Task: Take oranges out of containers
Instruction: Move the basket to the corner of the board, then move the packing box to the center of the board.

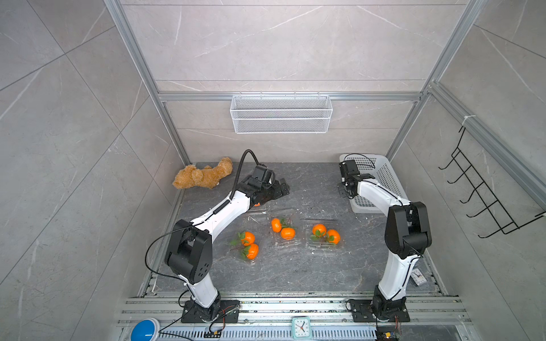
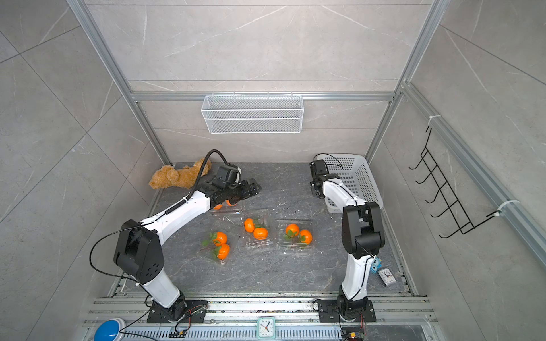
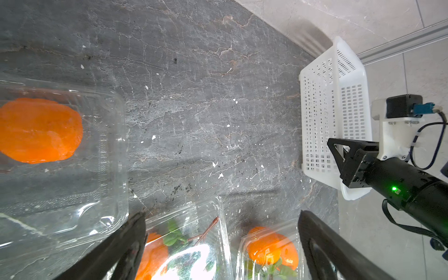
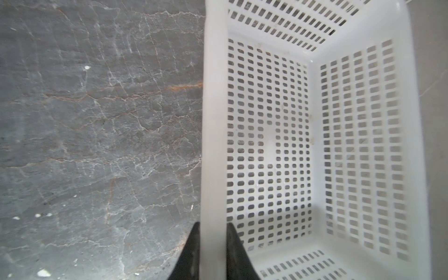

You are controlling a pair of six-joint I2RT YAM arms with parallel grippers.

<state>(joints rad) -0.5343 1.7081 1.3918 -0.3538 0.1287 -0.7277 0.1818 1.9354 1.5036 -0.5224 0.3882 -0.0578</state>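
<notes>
left gripper point(image 1: 283, 187) wide open, hovering near the far clamshell container point(image 3: 109, 169), partly under the left arm, two oranges point(image 3: 38, 131) seen inside. three more clamshells point(image 1: 284, 243) in a row nearer the arm bases on the stone tabletop point(image 1: 310, 265), two oranges point(image 1: 288, 233) in each, some with green leaves. right gripper point(image 4: 214, 224) astride the rim of the white perforated basket point(image 4: 214, 121), fingers point(image 4: 191, 254) close against it; clamped or loose, cannot tell

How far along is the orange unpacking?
Nothing is out yet: the basket holds no fruit and every visible orange sits in a container. In hand: the right gripper grips the basket rim; the left gripper hovers open near the far container. Left: all four containers.
</notes>
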